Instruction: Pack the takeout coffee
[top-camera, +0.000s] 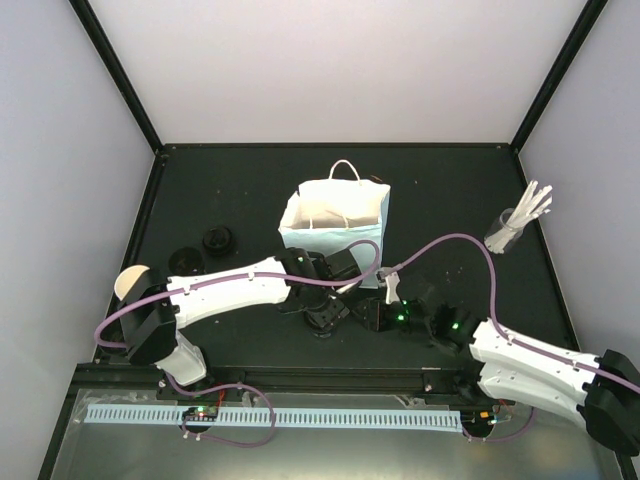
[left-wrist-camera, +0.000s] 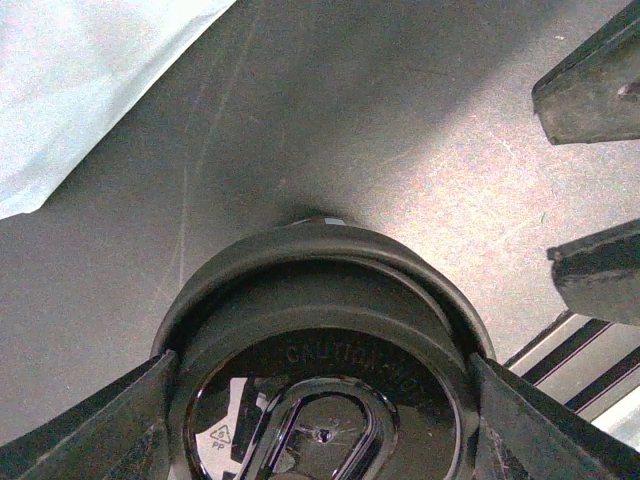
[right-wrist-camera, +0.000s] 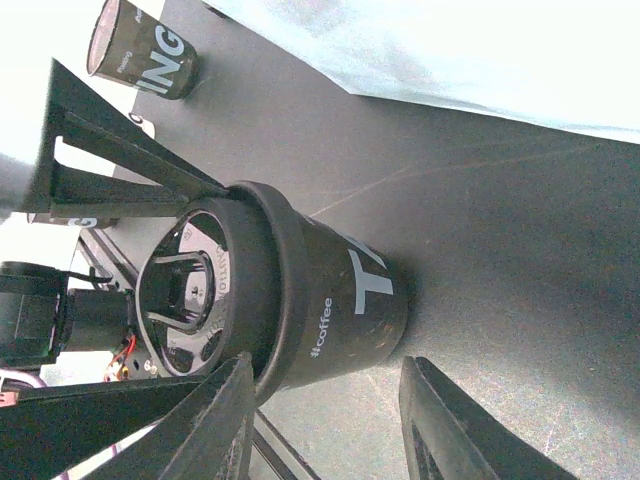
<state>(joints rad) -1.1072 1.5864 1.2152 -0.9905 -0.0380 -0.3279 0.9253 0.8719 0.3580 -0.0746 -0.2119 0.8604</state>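
A dark paper cup (right-wrist-camera: 345, 300) with white "#coffee" lettering and a black round plastic lid (left-wrist-camera: 320, 290) stands on the black tabletop (top-camera: 450, 190), about mid-table and just near of the light-blue paper bag with white handles (top-camera: 335, 232). The left gripper (left-wrist-camera: 320, 420) is closed on the lid's rim from above, with one finger against each side. The right gripper (right-wrist-camera: 330, 405) hangs low just right of the cup, jaws apart with nothing between them, and another dark cup (top-camera: 218, 240) sits well apart to the left.
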